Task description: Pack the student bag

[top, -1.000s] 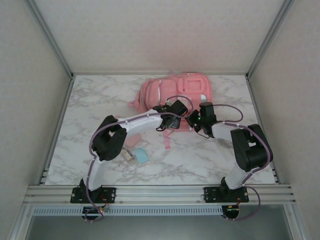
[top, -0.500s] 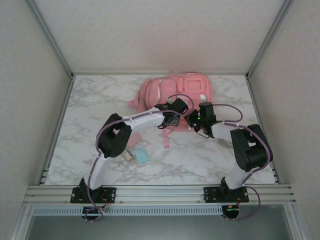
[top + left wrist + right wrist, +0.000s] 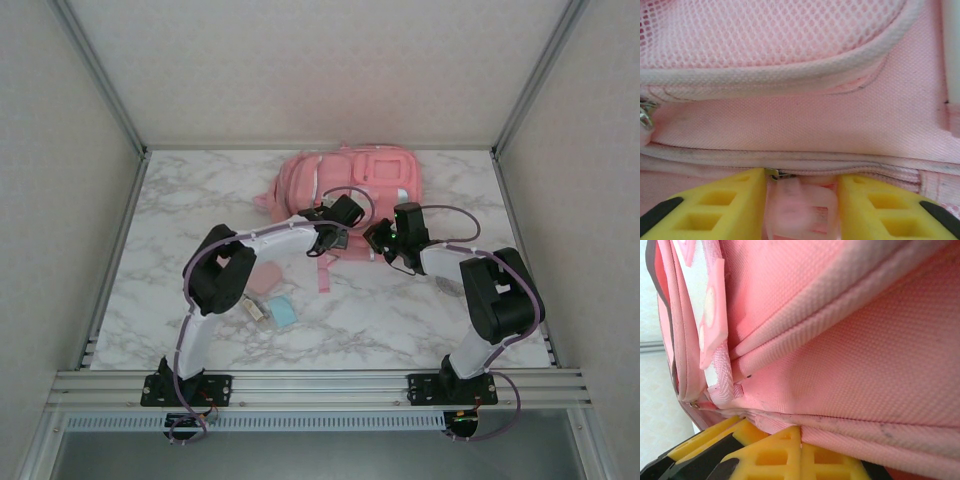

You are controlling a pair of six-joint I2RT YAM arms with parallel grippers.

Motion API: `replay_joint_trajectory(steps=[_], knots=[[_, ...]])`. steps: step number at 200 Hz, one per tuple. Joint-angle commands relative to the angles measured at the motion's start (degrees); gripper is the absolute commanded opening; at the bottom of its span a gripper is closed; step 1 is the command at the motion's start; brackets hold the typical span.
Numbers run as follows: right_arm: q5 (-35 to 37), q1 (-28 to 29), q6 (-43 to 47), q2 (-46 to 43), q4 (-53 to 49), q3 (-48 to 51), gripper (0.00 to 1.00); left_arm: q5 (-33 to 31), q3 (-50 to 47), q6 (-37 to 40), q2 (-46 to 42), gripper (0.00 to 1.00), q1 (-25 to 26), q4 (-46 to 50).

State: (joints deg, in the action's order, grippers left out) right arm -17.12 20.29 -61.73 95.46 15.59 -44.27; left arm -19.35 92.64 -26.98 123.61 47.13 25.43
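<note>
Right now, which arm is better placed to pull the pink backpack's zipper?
Left. The zipper pull sits between the left hand's fingers; the right hand is shut by a seam.

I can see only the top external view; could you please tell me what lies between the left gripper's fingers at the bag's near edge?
Observer: In the left wrist view a translucent pink zip pull sits between the yellow fingers of the left gripper, on a zip line of the student bag.
Operator: Thank you; is it pinched?
Observer: The fingers flank it closely; whether they grip it I cannot tell.
Operator: And the right gripper?
Observer: The right gripper is shut, pressed against a seam of the bag.
</note>
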Motion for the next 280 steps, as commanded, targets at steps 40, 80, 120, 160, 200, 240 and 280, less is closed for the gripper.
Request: replay_joint_trajectory(steps=[40,80,120,160,200,240,280], knots=[[-0.2,0.0,3.2,-0.2,-3.9,-1.3,0.00,-4.5,-3.9,-3.0,-3.7,0.35,-5.0,-0.7],[-0.4,0.0,3.5,-0.1,-4.2,-1.6,0.00,-4.1,-3.5,-2.1,-2.9,0.23,-6.0,-0.5],[0.7,0.0,5.0,-0.3,-5.4,-1.7,0.00,-3.0,-5.4,-0.3,-5.3,0.00,-6.5,-0.5],[3.2,-0.7,9.3,-0.8,-9.5,-2.5,0.00,-0.2,-9.6,5.5,-10.0,0.00,-9.3,-1.3],[4.2,-3.5,13.4,-2.4,-11.9,-2.7,0.00,2.0,-15.0,7.3,-14.4,0.00,-15.7,-3.5],[2.4,-6.9,19.7,-0.9,-15.8,-6.7,0.00,8.2,-17.0,8.4,-17.9,0.00,-18.7,-6.4],[1.5,-12.7,25.0,5.9,-20.7,-17.2,0.00,22.4,-22.0,6.8,-24.1,0.00,-16.5,-11.0]])
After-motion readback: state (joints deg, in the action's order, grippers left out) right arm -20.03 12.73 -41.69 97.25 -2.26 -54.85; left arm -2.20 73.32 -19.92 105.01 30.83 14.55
